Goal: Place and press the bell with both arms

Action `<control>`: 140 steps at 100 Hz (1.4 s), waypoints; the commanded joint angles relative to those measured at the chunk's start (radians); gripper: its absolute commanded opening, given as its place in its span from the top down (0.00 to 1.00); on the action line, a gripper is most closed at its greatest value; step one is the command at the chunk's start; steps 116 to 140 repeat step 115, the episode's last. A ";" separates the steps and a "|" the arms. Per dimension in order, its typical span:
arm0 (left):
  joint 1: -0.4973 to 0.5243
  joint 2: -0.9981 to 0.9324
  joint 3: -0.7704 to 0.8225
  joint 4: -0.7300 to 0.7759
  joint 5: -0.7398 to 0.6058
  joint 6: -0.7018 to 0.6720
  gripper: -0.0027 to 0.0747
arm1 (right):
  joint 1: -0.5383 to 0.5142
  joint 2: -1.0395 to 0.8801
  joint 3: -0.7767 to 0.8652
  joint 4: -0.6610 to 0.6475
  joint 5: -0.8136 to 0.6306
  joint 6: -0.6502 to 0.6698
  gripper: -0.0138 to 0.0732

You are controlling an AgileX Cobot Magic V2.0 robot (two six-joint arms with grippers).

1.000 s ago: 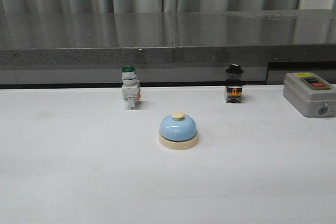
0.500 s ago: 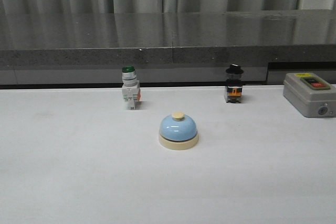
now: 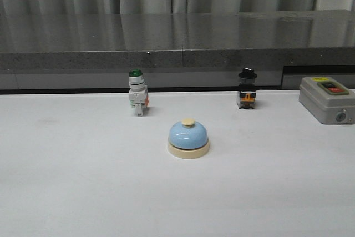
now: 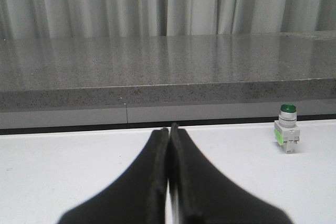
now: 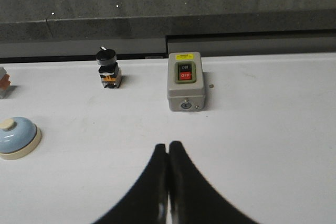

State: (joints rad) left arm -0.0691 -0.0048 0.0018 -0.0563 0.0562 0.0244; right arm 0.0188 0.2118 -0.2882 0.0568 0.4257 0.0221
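The light-blue bell [image 3: 188,138] with cream base and cream button stands upright on the white table, near the middle in the front view. It also shows at the edge of the right wrist view [image 5: 17,137]. Neither arm shows in the front view. My left gripper [image 4: 169,128] is shut and empty, well above the table, with the bell out of its view. My right gripper [image 5: 168,144] is shut and empty, above the table, well apart from the bell.
A green-capped white push-button switch [image 3: 137,98] stands behind the bell to the left. A black knob switch [image 3: 247,88] stands behind it to the right. A grey box with red and black buttons [image 3: 327,99] sits at the far right. A grey ledge [image 3: 177,54] runs along the back.
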 commanded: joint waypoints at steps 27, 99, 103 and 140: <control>0.002 -0.029 0.040 -0.002 -0.084 -0.010 0.99 | -0.005 -0.203 0.175 -0.023 -0.415 0.000 0.91; 0.002 -0.029 0.040 -0.002 -0.084 -0.010 0.99 | -0.005 -0.241 0.300 -0.057 -0.569 0.000 0.91; 0.002 -0.029 0.040 -0.002 -0.084 -0.010 0.99 | -0.005 -0.241 0.300 -0.057 -0.569 0.000 0.91; 0.002 -0.029 0.040 -0.002 -0.084 -0.010 0.99 | -0.005 -0.241 0.300 -0.057 -0.569 0.000 0.91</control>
